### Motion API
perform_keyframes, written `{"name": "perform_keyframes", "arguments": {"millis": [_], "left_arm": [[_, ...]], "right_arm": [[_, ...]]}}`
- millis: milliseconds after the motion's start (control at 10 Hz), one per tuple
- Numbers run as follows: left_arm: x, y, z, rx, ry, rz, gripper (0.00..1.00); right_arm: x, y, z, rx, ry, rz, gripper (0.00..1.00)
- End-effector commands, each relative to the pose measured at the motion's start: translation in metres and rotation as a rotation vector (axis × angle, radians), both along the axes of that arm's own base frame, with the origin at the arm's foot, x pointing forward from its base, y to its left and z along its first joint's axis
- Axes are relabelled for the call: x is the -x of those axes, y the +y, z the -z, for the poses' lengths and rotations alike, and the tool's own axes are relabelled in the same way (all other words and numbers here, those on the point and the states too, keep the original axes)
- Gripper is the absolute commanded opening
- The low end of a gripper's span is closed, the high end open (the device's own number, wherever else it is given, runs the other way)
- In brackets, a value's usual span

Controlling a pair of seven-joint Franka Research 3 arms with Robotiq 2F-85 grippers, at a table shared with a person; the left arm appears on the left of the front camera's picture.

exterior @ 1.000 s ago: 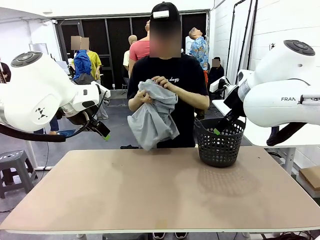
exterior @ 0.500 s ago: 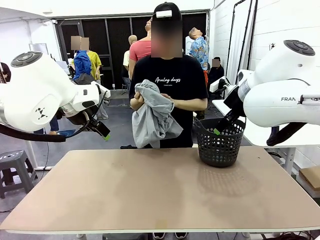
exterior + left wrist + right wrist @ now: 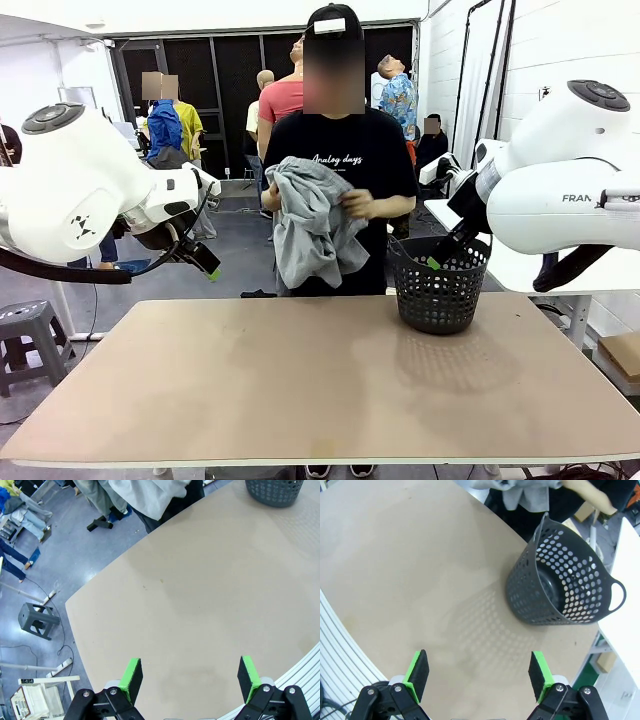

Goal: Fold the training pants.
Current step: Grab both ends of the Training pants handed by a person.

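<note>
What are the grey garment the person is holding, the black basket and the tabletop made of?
The training pants look like soft matte knit fabric: they droop in loose folds. The basket seems moulded plastic, with rigid walls full of holes. The table looks like smooth tan laminate or wood board; which, I cannot tell.

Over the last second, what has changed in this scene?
The person has bunched the grey training pants up against the chest and shifted them slightly toward the black mesh basket, still holding them. The left gripper and right gripper stay open and still; the basket has not moved.
</note>
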State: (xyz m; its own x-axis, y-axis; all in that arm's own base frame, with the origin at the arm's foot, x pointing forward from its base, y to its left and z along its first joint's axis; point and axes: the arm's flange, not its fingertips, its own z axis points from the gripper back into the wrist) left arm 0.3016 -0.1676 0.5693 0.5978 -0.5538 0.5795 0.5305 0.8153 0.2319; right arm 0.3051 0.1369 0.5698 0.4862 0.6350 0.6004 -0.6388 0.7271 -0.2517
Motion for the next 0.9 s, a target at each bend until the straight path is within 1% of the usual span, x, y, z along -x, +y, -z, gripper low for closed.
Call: {"name": "perform_keyframes", "arguments": {"millis": [0,800], "left_arm": [[-0.0002,0.0007,0.0001,-0.008,-0.002,0.006,1.00],[-0.0002,0.0007,0.0001,-0.008,-0.002,0.006,1.00]], "right_arm": [[0.0004,-0.0002,0.0002,-0.003,0.004,-0.001,1.00],[0.0004,-0.0002,0.0002,-0.003,0.004,-0.001,1.00]]}}
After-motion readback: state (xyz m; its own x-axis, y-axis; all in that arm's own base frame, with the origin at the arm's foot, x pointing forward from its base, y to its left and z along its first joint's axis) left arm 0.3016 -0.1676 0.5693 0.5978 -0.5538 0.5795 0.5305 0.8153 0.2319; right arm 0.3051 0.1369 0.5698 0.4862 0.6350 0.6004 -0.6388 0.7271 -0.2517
